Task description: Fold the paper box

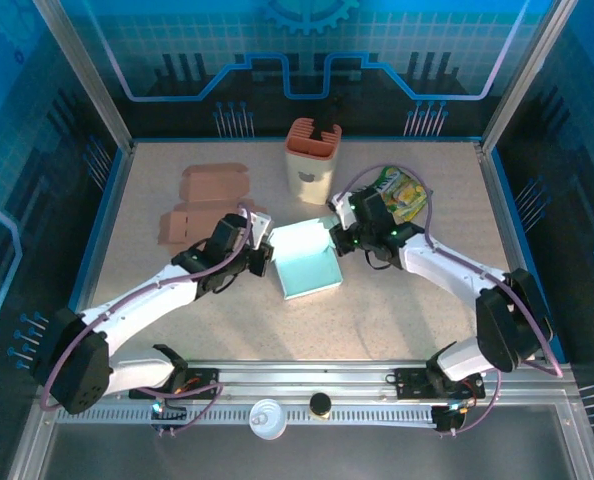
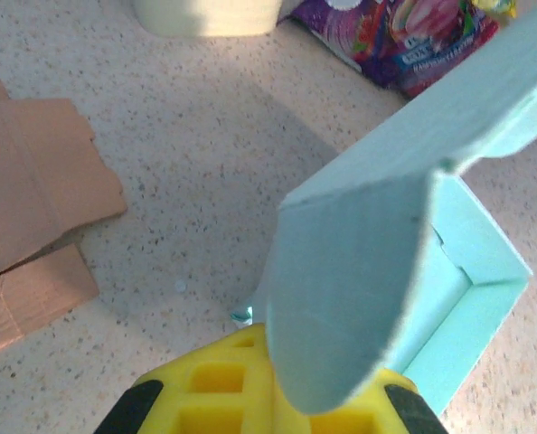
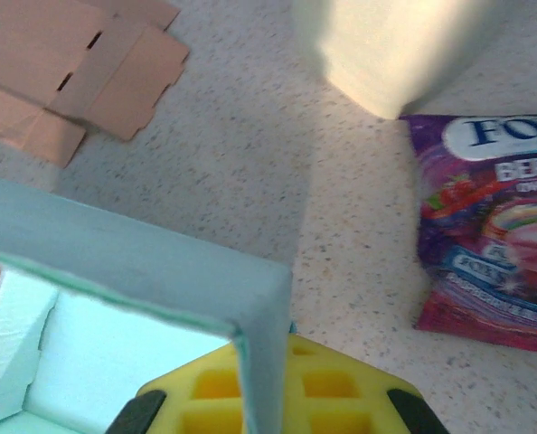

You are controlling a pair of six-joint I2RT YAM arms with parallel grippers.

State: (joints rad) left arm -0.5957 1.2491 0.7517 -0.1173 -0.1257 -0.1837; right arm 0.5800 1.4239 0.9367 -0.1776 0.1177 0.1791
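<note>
The pale turquoise paper box [image 1: 307, 262] was recorded near the middle of the speckled beige table [image 1: 427, 310], open side up, between the two arms. The left gripper [image 1: 264, 258] was seen at the box's left edge. In the left wrist view a bowed turquoise flap of the box [image 2: 350, 289] was seen rising out from between the yellow pads [image 2: 214, 389] of the left gripper [image 2: 273, 398], so these jaws were noted as clamped on that flap. The right gripper [image 1: 338, 236] was seen at the box's far right corner. In the right wrist view an upright wall of the box [image 3: 124, 262] was seen running down at its corner between the yellow pads [image 3: 332, 389] of the right gripper [image 3: 268, 398], and these jaws were noted as closed tight on that wall. The box's pale interior was visible in both wrist views. Flat brown cardboard blanks [image 1: 202, 208] were noted on the table to the far left of the box, apart from it, and were also seen from the left wrist [image 2: 33, 208] and the right wrist [image 3: 79, 63]. An upright orange and cream container [image 1: 312, 160] was noted beyond the box. A purple candy bag [image 1: 402, 193] was noted lying flat to the right of that container, and was seen again from the left wrist [image 2: 413, 36] and the right wrist [image 3: 494, 235].
</note>
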